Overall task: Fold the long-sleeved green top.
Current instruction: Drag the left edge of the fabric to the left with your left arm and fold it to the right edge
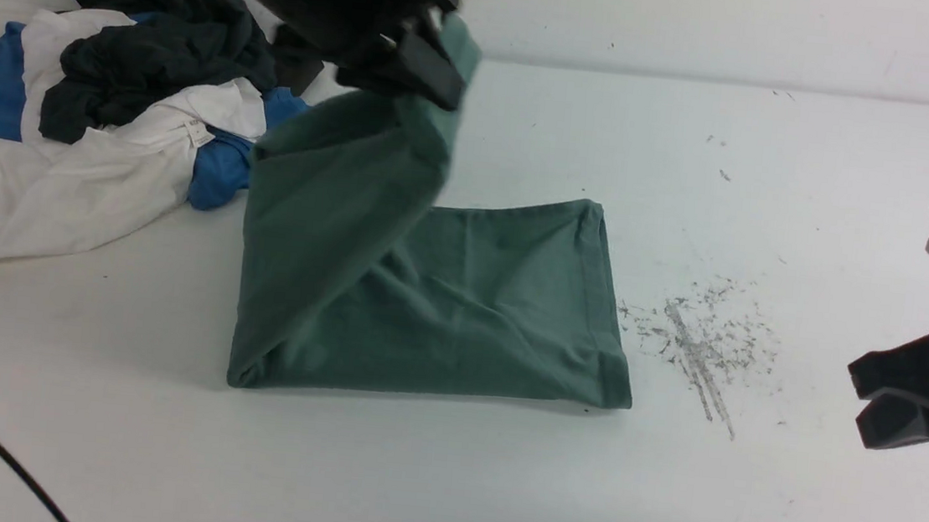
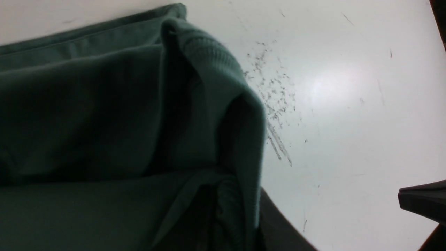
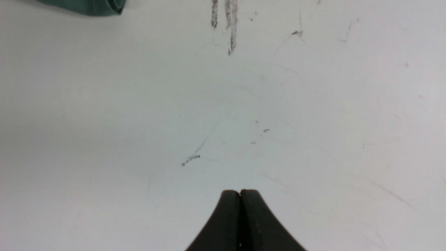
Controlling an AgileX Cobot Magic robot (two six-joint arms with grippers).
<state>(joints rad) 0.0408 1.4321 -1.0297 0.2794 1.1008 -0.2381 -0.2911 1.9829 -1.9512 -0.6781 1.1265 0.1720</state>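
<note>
Green long-sleeved top (image 1: 460,311): partly folded, mid-desk (image 1: 445,478); one edge lifted, hanging from left claw (image 1: 419,59), which grasps it above the far left corner. Right claw (image 3: 240,195): clenched, empty, hovering over bare desk well right of the top.

One green top (image 1: 461,294), three heaped garments (image 1: 107,120), two arms

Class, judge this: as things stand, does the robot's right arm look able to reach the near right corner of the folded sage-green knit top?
Probably yes. Only bare white table with grey scuff marks lies between the right gripper, jaws shut and empty, and the sage-green knit top; the left gripper holds up its far left part.
</note>
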